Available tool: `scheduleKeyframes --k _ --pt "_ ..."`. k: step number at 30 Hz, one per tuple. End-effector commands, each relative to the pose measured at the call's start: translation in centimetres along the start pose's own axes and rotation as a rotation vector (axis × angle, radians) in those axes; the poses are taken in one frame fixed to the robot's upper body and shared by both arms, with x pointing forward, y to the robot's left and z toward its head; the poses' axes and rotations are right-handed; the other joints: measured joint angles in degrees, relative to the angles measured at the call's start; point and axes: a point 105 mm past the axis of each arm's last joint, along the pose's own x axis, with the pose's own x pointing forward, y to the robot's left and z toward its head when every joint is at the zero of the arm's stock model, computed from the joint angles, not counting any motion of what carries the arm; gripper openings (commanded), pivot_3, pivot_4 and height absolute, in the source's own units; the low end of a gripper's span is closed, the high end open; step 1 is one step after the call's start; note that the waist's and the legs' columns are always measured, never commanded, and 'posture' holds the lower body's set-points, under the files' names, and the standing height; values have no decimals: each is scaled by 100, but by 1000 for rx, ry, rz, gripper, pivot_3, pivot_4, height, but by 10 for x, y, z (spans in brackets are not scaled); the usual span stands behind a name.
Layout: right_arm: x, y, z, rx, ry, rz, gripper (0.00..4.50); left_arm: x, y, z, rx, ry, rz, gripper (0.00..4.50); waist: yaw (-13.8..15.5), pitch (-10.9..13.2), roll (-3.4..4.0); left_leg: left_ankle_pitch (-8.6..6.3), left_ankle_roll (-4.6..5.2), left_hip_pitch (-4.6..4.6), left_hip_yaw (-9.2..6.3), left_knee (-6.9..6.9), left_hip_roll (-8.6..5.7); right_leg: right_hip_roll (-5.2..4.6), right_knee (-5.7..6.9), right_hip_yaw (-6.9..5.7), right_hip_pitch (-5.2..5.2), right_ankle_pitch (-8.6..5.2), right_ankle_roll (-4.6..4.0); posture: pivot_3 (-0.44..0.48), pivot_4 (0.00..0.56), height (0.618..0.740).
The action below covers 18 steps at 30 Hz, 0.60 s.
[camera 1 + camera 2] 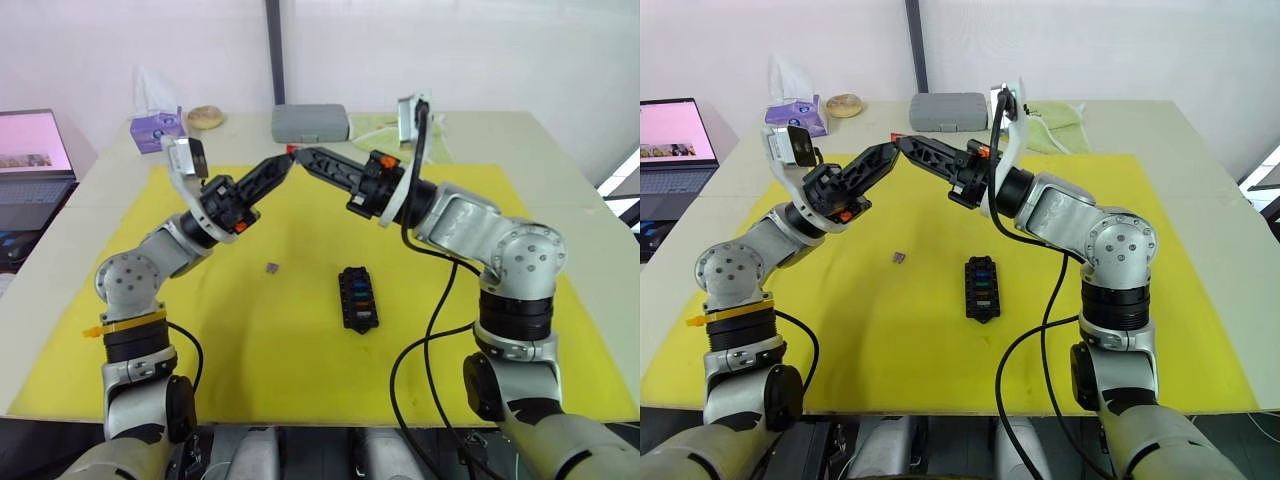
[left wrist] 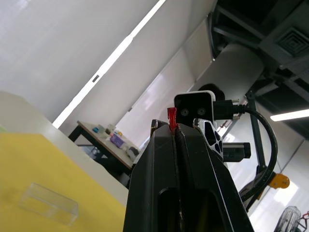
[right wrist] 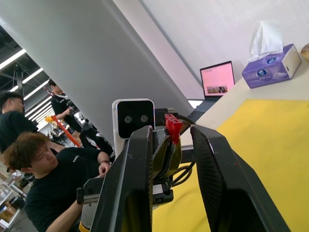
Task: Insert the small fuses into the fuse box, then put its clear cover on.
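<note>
My left gripper [image 1: 287, 158] is raised above the far part of the yellow mat and is shut on a small red fuse [image 2: 171, 116] that pokes out of its tip. My right gripper [image 3: 171, 129] faces it tip to tip, open, with the red fuse [image 3: 173, 126] between its spread fingers and touching neither. The black fuse box [image 1: 358, 298] lies flat on the mat in front, with several coloured fuses in its middle slots. A purplish fuse [image 1: 271, 267] lies loose on the mat to the box's left. The clear cover [image 2: 48, 203] rests on the mat.
The yellow mat [image 1: 250, 350] covers most of the table. Along the far edge stand a grey case [image 1: 310, 122], a purple tissue box [image 1: 157, 128], a round bun-like thing [image 1: 205, 117] and a green cloth [image 1: 375, 125]. A laptop [image 1: 35, 160] sits far left. People [image 3: 43, 159] sit beyond.
</note>
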Motion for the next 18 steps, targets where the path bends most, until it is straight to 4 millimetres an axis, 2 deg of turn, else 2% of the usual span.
scheduleKeyframes --k 1,18 --pt "0 11 8 -16 -39 44 1387 2 -8 6 24 -12 -37 0 0 0 0 0 0 0 0 0 0 0 0 0 0 0 0 0 150 740" --pt "2 12 8 -12 -48 47 1387 2 -8 5 23 -7 -39 0 0 0 0 0 0 0 -1 -4 1 0 -4 0 0 0 0 0 150 740"
